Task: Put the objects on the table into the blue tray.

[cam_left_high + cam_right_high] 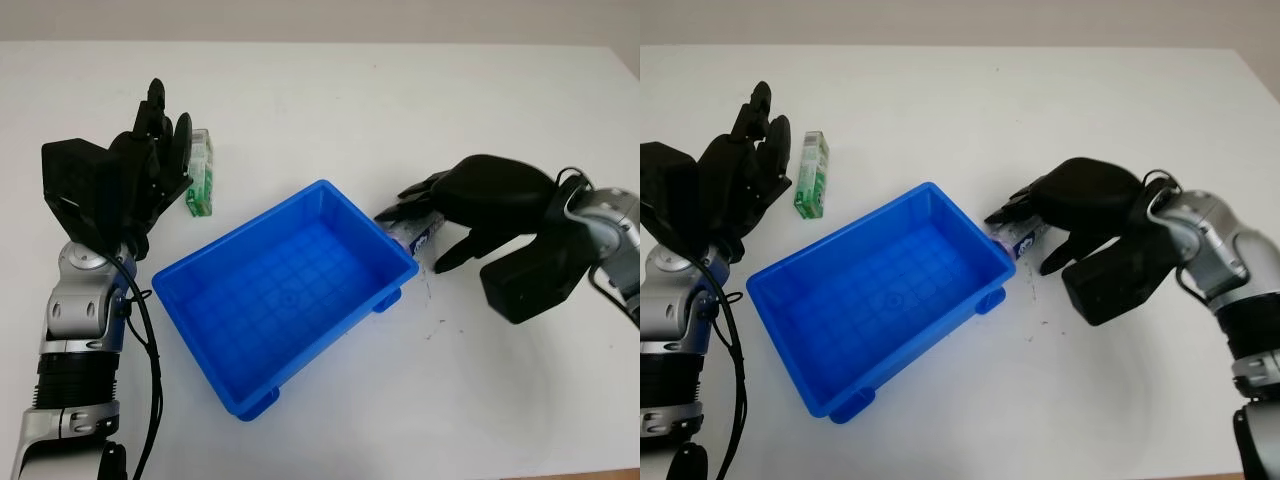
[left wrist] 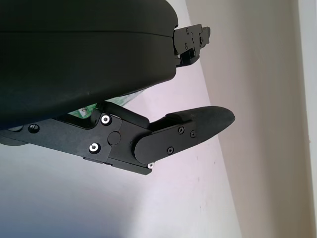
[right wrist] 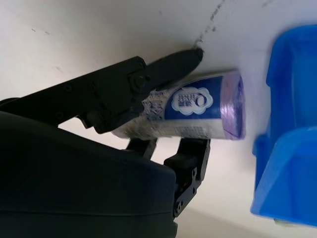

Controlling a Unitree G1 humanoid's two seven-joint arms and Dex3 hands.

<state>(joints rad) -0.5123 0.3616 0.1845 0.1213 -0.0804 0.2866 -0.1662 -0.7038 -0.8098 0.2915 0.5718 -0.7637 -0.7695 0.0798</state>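
Observation:
The blue tray (image 1: 280,292) stands empty in the middle of the white table. Just past its right corner, my right hand (image 1: 412,222) is closing on a small tissue pack (image 3: 198,106) with a blue and purple label, one finger over it and the others under it. Whether the pack is off the table I cannot tell. A green box (image 1: 203,172) lies to the far left of the tray. My left hand (image 1: 152,150) is open right beside that box, on its left, holding nothing.
The table's far edge runs along the top of the eye views, with the near edge at the lower right. Dark scuff marks (image 1: 432,300) dot the table right of the tray. A black cable (image 1: 152,350) hangs along my left forearm.

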